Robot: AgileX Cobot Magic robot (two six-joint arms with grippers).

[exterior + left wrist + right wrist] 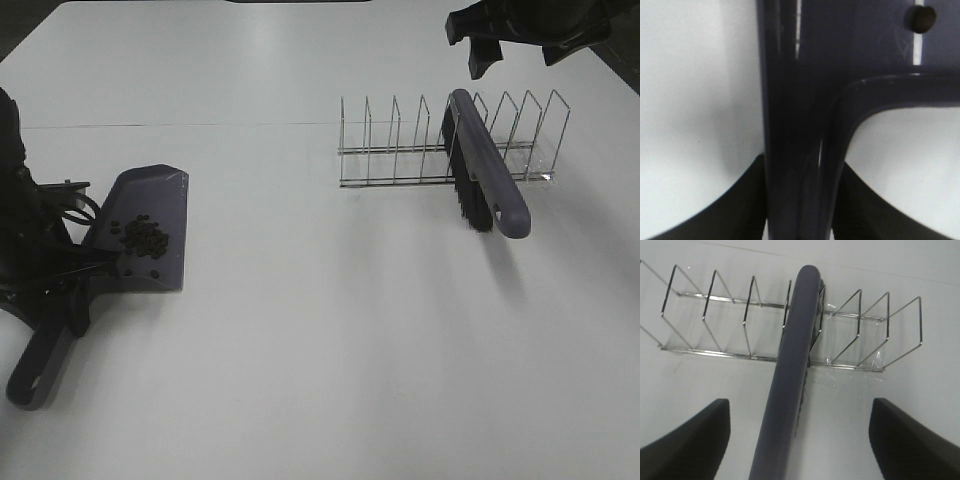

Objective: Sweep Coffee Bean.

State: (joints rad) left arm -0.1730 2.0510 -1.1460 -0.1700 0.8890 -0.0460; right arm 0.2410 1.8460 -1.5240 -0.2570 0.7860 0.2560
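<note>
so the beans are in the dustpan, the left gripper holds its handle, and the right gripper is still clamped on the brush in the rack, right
Not quite. The right gripper is open, its fingers spread clear of the brush, as the right wrist view shows. The rest holds: the coffee beans lie in the dustpan, the left gripper holds its handle, and the brush rests in the wire rack.

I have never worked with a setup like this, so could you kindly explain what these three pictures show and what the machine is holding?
This is a two-armed robot at a white table. One picture looks down from a high camera; the other two come from cameras on each wrist.

The left gripper, at the left edge of the overhead view, is shut on the handle of a purple dustpan. The coffee beans already lie in its tray.

The right gripper hovers over the table's far side with its jaws open, holding nothing. Below it a purple brush rests in a wire rack, its end sticking out toward the front.
</note>
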